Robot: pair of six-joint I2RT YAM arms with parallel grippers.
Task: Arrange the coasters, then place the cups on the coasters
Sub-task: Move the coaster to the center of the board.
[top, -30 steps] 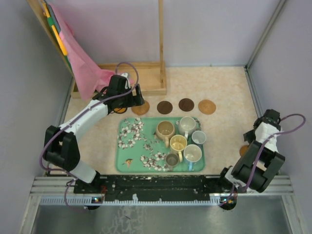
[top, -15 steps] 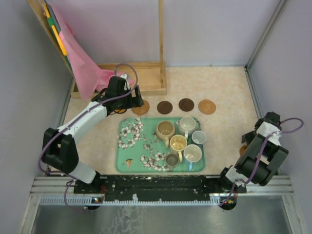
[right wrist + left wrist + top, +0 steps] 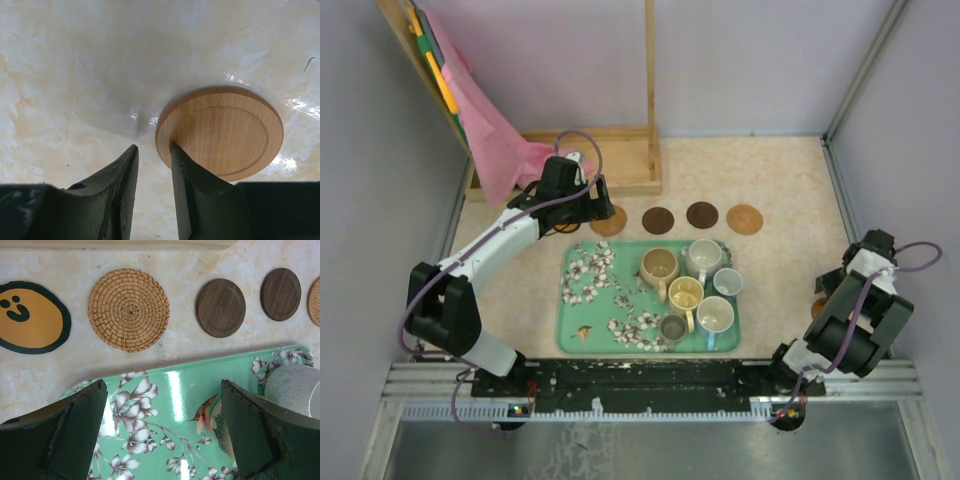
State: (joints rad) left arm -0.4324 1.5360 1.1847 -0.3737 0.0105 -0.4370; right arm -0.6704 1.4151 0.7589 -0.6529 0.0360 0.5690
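Several coasters lie in a row behind the tray: a woven tan coaster [image 3: 608, 222] [image 3: 129, 309], two dark brown coasters [image 3: 658, 220] [image 3: 702, 214] [image 3: 220, 307] [image 3: 280, 294] and another tan coaster [image 3: 745, 219]. A yellow smiley coaster [image 3: 30, 317] lies at the left end. Several cups stand on the green floral tray [image 3: 590, 330], among them a tan cup [image 3: 660, 266], a yellow cup [image 3: 685, 293] and a white cup [image 3: 715, 315]. My left gripper [image 3: 588, 212] [image 3: 165, 425] hangs wide open over the tray's far left edge, holding nothing. My right gripper [image 3: 823, 297] [image 3: 153, 147] points down beside a light wooden coaster [image 3: 222, 132] [image 3: 817, 308]. Its jaws stand narrowly apart, with one finger on the coaster's left rim and bare table in the gap.
A wooden stand [image 3: 620, 165] with a pink cloth [image 3: 490, 140] sits at the back left. Grey walls close in both sides, and the right arm is close to the right wall. A tan cup [image 3: 292, 387] stands just right of my left fingers.
The right wrist has swung a little outward and downward at the table's right edge. The left arm has hardly moved.
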